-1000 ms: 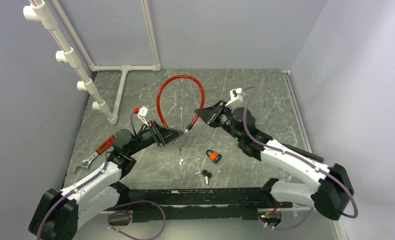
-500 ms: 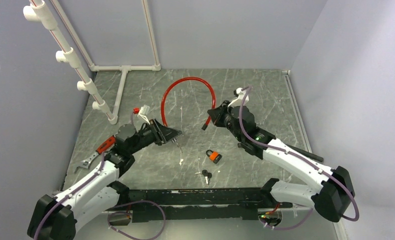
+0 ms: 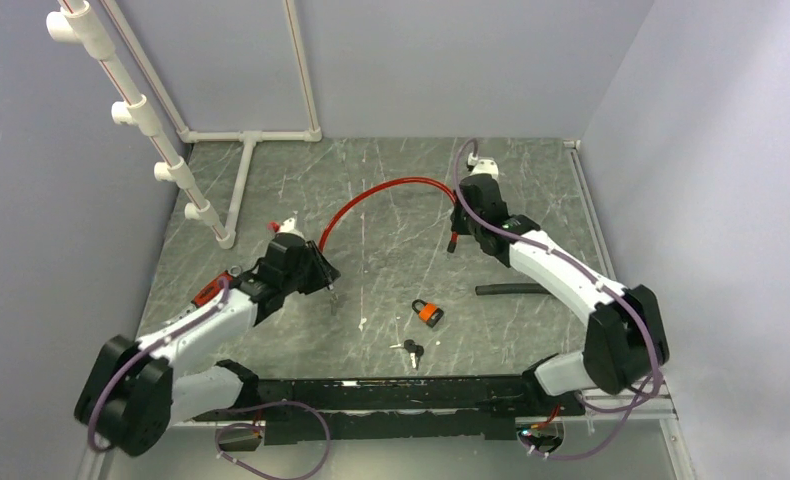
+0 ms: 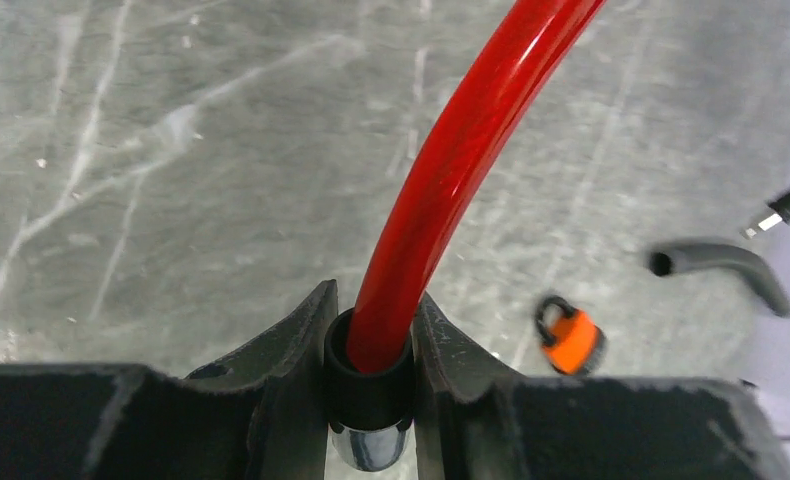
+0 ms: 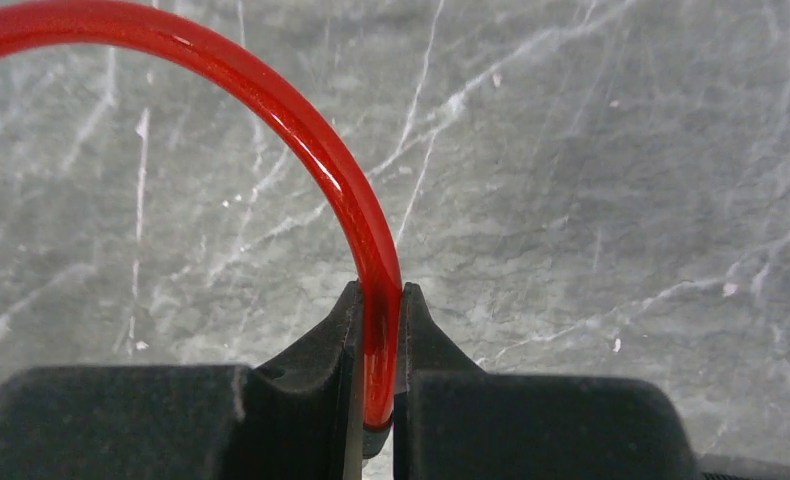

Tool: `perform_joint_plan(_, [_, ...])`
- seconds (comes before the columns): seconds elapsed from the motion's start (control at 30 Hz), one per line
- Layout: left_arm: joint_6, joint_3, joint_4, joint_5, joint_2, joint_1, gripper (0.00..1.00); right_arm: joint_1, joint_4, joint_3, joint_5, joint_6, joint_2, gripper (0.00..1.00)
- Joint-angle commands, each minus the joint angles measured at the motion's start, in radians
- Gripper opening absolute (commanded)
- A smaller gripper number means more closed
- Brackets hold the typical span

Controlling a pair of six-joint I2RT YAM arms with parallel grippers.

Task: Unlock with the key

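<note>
The left jaws are standing partly open, clamping the black end cap of the red cable left of the middle of the table. The right jaws are pinching almost fully closed on the cable near its other end, toward the far right. The cable is arching between them. The orange padlock is lying toward the middle of the near edge, and the key is lying just nearer that edge, both apart from the jaws.

White pipe frame stands at the back-left of the grey marble table. Short black hose lies flat on the right; a red handle shows on the left.
</note>
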Motion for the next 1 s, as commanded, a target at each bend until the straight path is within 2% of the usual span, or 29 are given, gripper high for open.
perform_joint_plan(0.0, [0.043,0.102,0.003,-0.149,0.149,0.007,0.0,-0.042,0.045,0.083,-0.046,-0.031,0.089,0.0])
perform_joint_plan(0.23, [0.071,0.262,-0.016,-0.189,0.396,0.034,0.0,-0.102,0.071,0.223,-0.11,-0.029,0.338,0.0])
perform_joint_plan(0.37, [0.085,0.354,-0.022,-0.143,0.536,0.09,0.0,-0.125,0.076,0.312,-0.149,-0.04,0.442,0.0])
perform_joint_plan(0.47, [0.102,0.419,-0.028,-0.086,0.633,0.125,0.0,-0.127,0.044,0.386,-0.152,-0.051,0.512,0.11])
perform_joint_plan(0.5, [0.106,0.438,-0.031,-0.073,0.661,0.132,0.01,-0.127,0.036,0.401,-0.148,-0.052,0.528,0.17])
perform_joint_plan(0.53, [0.11,0.459,-0.037,-0.068,0.686,0.134,0.05,-0.127,0.037,0.408,-0.148,-0.053,0.539,0.24])
perform_joint_plan(0.63, [0.122,0.501,-0.045,-0.053,0.74,0.136,0.25,-0.127,0.045,0.414,-0.166,-0.041,0.569,0.38])
perform_joint_plan(0.8, [0.129,0.539,-0.063,-0.061,0.759,0.136,0.46,-0.127,0.043,0.407,-0.181,-0.031,0.573,0.47])
perform_joint_plan(0.87, [0.14,0.557,-0.084,-0.056,0.755,0.136,0.59,-0.126,0.035,0.4,-0.178,-0.04,0.544,0.5])
perform_joint_plan(0.97, [0.148,0.561,-0.096,-0.052,0.73,0.136,0.73,-0.121,0.013,0.379,-0.175,-0.054,0.474,0.56])
